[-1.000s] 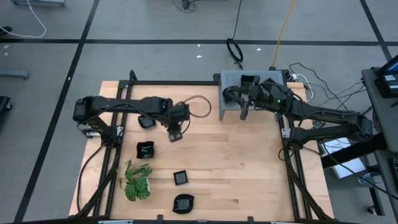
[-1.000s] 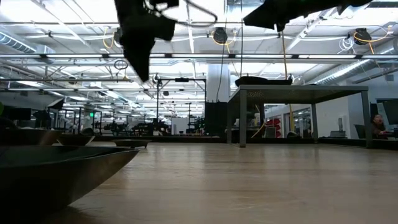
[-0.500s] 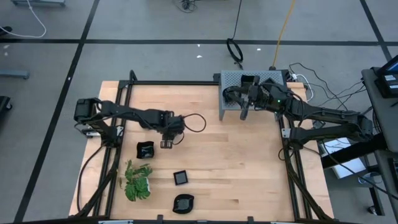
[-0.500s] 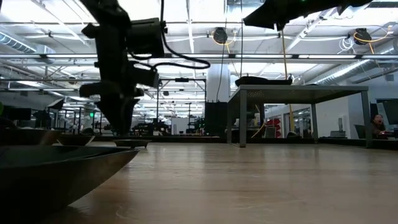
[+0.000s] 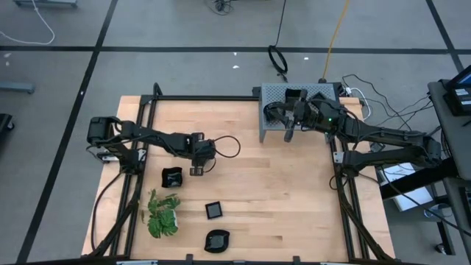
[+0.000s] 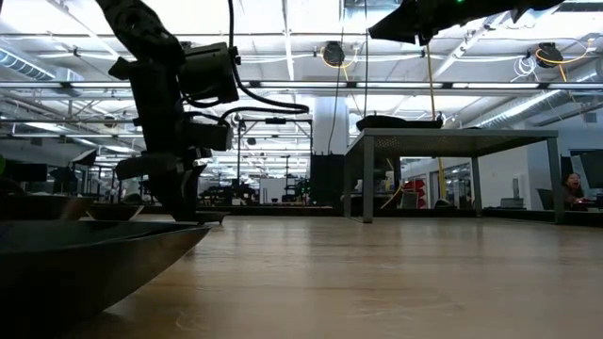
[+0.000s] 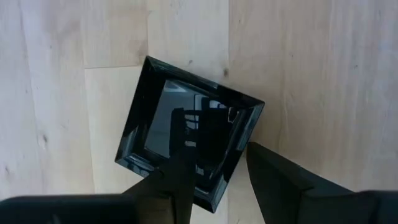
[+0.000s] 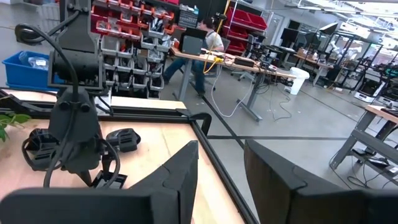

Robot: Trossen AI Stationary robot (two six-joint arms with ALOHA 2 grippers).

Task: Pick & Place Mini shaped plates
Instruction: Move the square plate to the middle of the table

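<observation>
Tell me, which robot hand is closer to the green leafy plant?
The left. The left gripper hangs low over the table just up and right of the plant. The right gripper is far across, by the grey box.

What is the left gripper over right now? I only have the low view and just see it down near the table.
Observer: A square black plate. The left gripper is open, with one finger inside the plate's rim and one outside.
Operator: Any other plates close by?
Observer: The high view shows three more: a wavy plate right beside that gripper, and a small square plate and a rounder plate near the green plant.
Operator: And the right arm?
Observer: The right gripper hangs open and empty over the grey perforated box.
</observation>
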